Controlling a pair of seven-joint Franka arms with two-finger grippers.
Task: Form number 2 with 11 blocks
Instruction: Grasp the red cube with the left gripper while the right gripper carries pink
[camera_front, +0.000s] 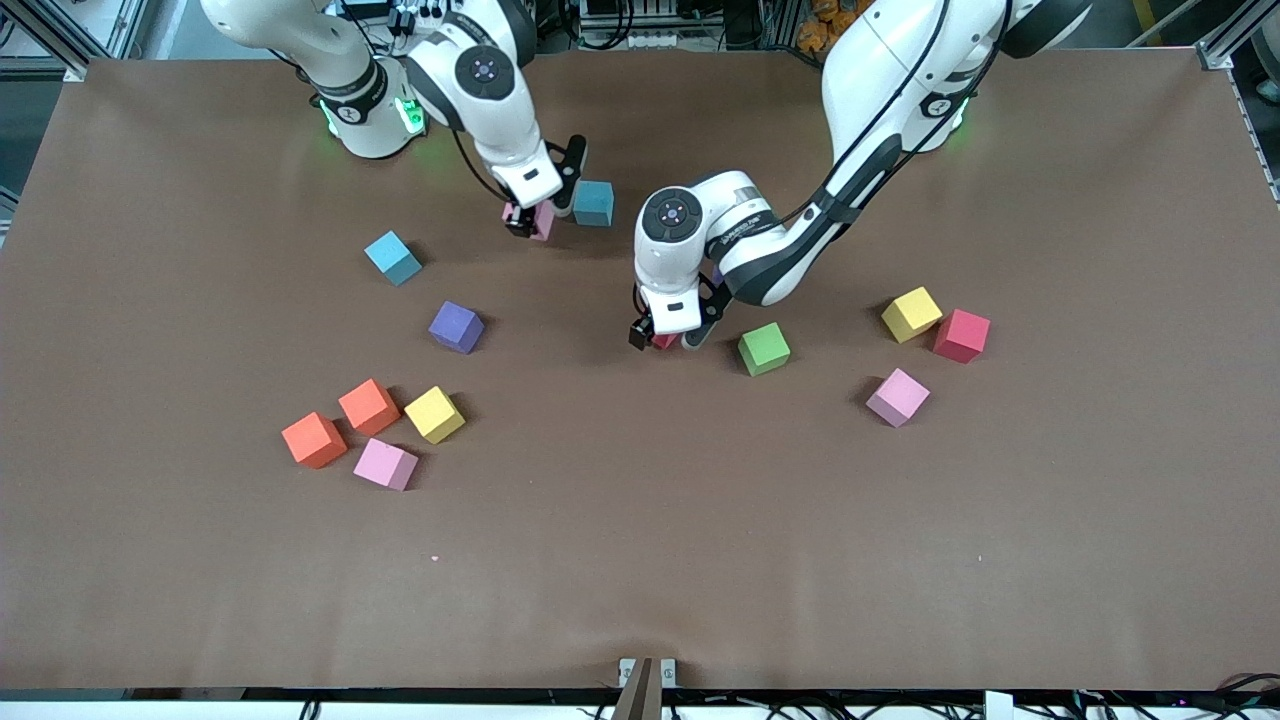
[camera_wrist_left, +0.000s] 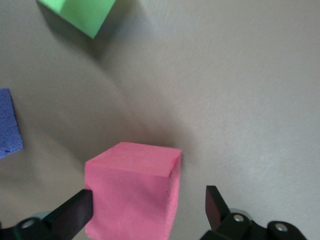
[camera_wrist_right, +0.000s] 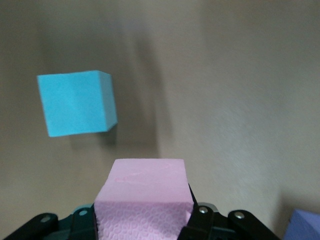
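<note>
While the blocks were scattered all over the brown tabletop (camera_front: 640, 560) with no number 2 formed yet, both arms were busy up near the robots' side. The right pincer (camera_front: 530, 215) was pinching a pink block (camera_front: 541, 221), fingers pressed tight on its sides; the right wrist view showed that pink block (camera_wrist_right: 142, 200) clamped between them. A teal block (camera_front: 593, 203) sat just beside it.

The left pincer (camera_front: 665, 340) was still above the tabletop with its fingers spread wide over a red block (camera_front: 666, 341), one finger (camera_wrist_left: 70, 215) close to one side and a clear gap on the other side. The green block (camera_front: 764, 349) sat near it toward the left arm's end.

Rest of the blocks:
- a light blue one (camera_front: 393, 257) and a purple one (camera_front: 456, 326) toward the right arm's end
- closer to the front camera on that end, a cluster of two orange (camera_front: 314, 440) (camera_front: 369, 406), a yellow (camera_front: 435, 414) and a pink (camera_front: 385, 464)
- toward the left arm's end, a yellow (camera_front: 911, 314) touching a red (camera_front: 961, 335), and a pink (camera_front: 897, 397) a bit nearer the camera
</note>
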